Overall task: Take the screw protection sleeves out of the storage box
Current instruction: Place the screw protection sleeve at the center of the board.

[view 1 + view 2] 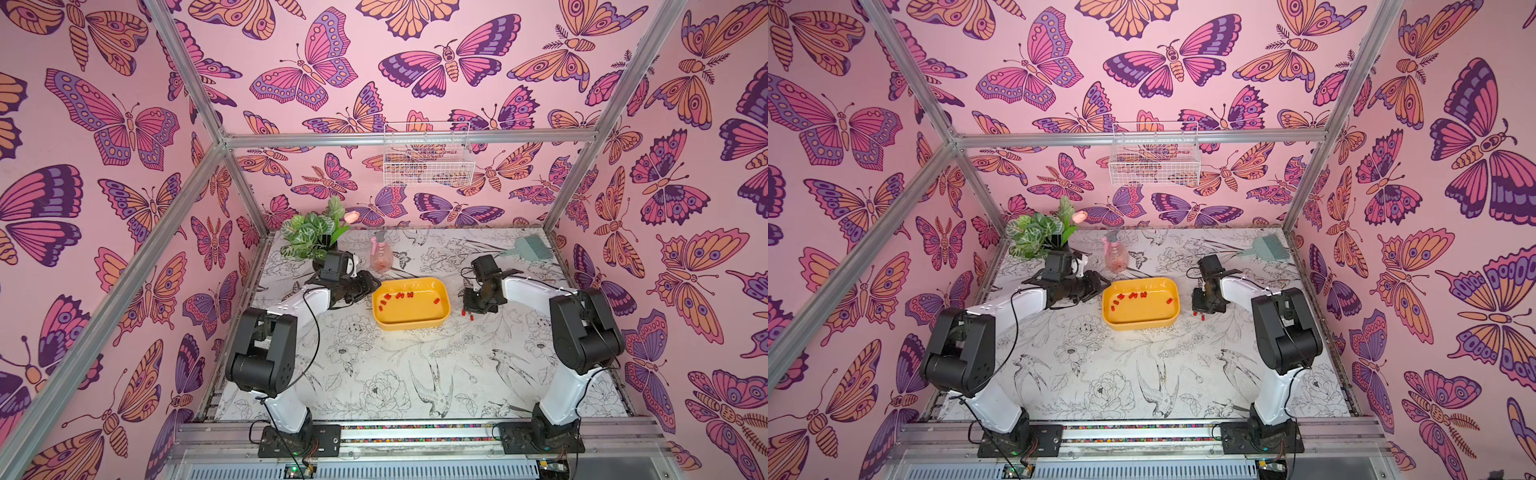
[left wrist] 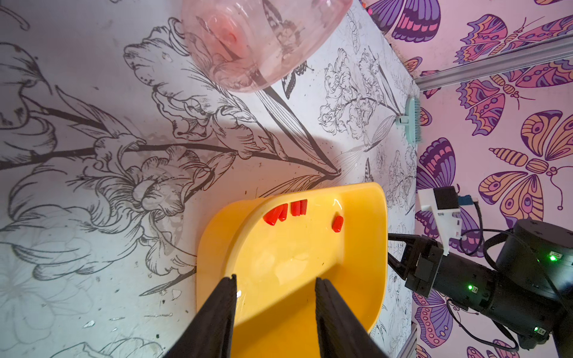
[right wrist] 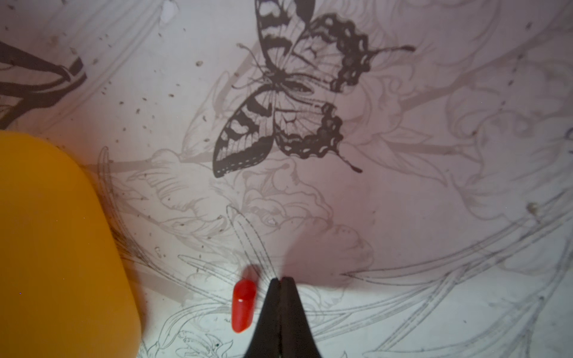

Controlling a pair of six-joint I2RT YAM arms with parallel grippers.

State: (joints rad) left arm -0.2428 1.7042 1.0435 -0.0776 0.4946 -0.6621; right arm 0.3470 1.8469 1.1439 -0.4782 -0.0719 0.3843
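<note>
Table (image 1: pixel 374 374) with storage box (image 1: pixel 411 325), bottle (image 1: pixel 381 257), plant (image 1: pixel 309 235), brush (image 1: pixel 530 247) (two loose sleeves (image 1: pixel 471 318))

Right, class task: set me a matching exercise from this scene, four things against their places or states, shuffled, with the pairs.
Things:
1 storage box
2 wire basket
3 left pincer
4 right pincer

Places or states:
A shut, beside a sleeve on the table
B hangs on the back rail
C holds several sleeves
D open, at the box's end

Pairs: 1-C, 2-B, 3-D, 4-A

The right tool (image 3: pixel 280 280), closed and empty, sits beside a red sleeve (image 3: pixel 243 305) near the yellow box (image 3: pixel 62 248).
</note>
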